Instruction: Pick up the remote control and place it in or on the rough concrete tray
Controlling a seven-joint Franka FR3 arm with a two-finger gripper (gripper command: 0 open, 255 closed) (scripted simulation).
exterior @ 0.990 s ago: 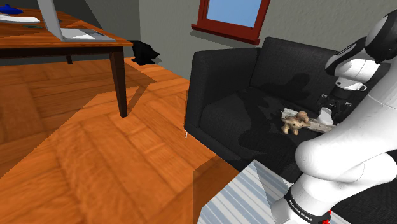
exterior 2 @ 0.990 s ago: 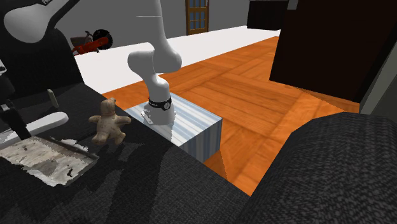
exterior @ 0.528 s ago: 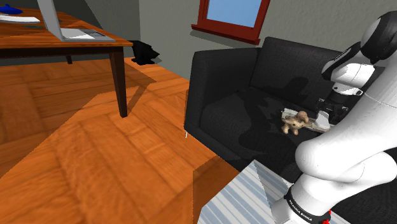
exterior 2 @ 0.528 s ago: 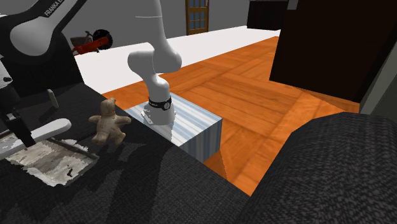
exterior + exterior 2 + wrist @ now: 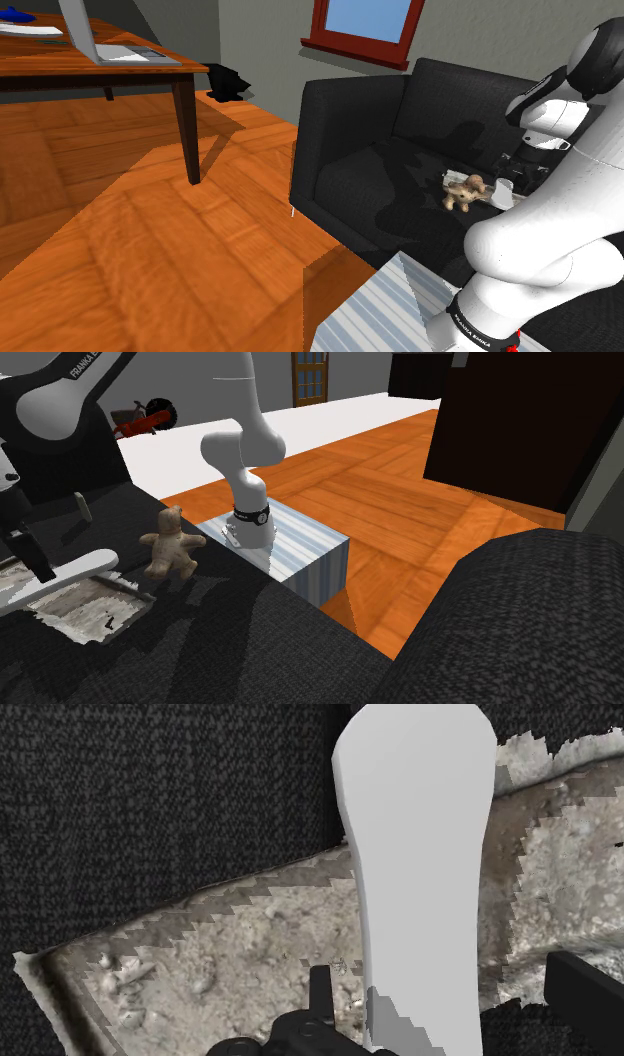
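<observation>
Pale grey, the remote control (image 5: 420, 854) lies lengthwise between the pincer's (image 5: 440, 962) fingers, which stand wide apart and clear of it on both sides. It lies on the rough concrete tray (image 5: 220, 954) beneath the pincer, its far end reaching past the tray's rim over the black sofa (image 5: 150, 794).

- White arm (image 5: 540, 250): I count fat, rounded, glossy links, dark at the joints.
- A link near the pincer (image 5: 440, 974) carries black "FRANKA" lettering (image 5: 90, 366).
- The pincer is all black; I note flat, square-tipped fingers (image 5: 585, 989).
- Far end from the pincer: a black band (image 5: 251, 512) rings the base, with small white letters on it and a red mark (image 5: 516, 347) just beneath.
- Stand (image 5: 300, 552): a box, striped pale blue and white.
</observation>
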